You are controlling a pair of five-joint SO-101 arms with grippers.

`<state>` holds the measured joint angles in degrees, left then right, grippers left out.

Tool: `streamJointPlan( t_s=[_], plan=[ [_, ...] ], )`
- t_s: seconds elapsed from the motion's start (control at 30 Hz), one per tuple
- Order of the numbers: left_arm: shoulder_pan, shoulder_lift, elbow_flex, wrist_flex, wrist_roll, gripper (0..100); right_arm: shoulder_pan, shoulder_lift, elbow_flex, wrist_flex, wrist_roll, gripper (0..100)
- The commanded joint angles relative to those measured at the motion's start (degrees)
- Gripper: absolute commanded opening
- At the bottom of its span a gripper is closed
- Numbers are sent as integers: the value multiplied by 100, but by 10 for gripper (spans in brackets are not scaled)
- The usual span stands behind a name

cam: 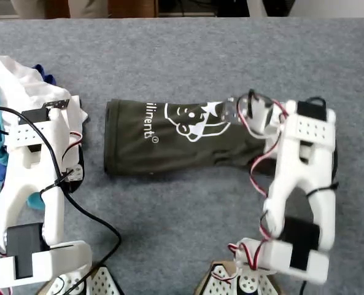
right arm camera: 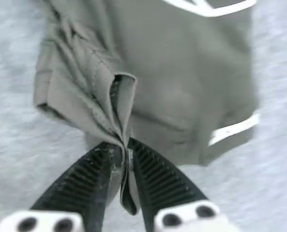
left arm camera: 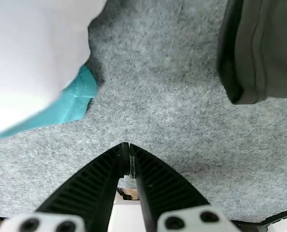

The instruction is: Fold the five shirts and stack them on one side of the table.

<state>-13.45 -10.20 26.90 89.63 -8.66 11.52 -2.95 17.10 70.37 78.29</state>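
Currently: olive-green shirt (cam: 169, 138) lies across the middle of the grey felt surface (cam: 200, 55), folded into a long band with its white print facing up. One end lies toward the left arm. The other end sits under the right arm's wrist.

Right hand (right arm camera: 126, 150): clamped on a bunched fold at the edge of the olive-green shirt. The cloth is pinched between the two ribbed black fingers (right arm camera: 158, 179), and a strip of it runs down between them. In the high view this hand sits at the shirt's right end, just beside the print.

Left hand (left arm camera: 128, 154): pressed together, tips meeting, nothing between them. It is over bare felt, between the clothes heap and the near end of the olive-green shirt, touching neither. Cannot tell whether the tips rest on the felt.

Heap at the left edge of the surface, unfolded: white shirt (cam: 16, 80) on top, teal shirt (left arm camera: 66, 108) showing from under it, blue cloth (cam: 43, 74) at the far side. The left arm overlaps the heap in the high view. Bare felt separates the heap from the olive-green shirt.
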Motion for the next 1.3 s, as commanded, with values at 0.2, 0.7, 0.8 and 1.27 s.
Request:
streamJointPlan(
  t_s=[0.2,0.7,0.8,1.27],
  plan=[
    [-53,-31,-185,-18,-53,19,-558,1807,-2088,-413,-308,4],
    [-9,-22,-185,-70,-62,20,-804,2510,-3002,334,-431,383],
    [-9,-22,-193,-70,-62,20,-778,2114,-3046,484,-633,313],
    [765,-4,-2057,325,-9,85,629,2097,-2624,-985,-5978,7]
  ],
)
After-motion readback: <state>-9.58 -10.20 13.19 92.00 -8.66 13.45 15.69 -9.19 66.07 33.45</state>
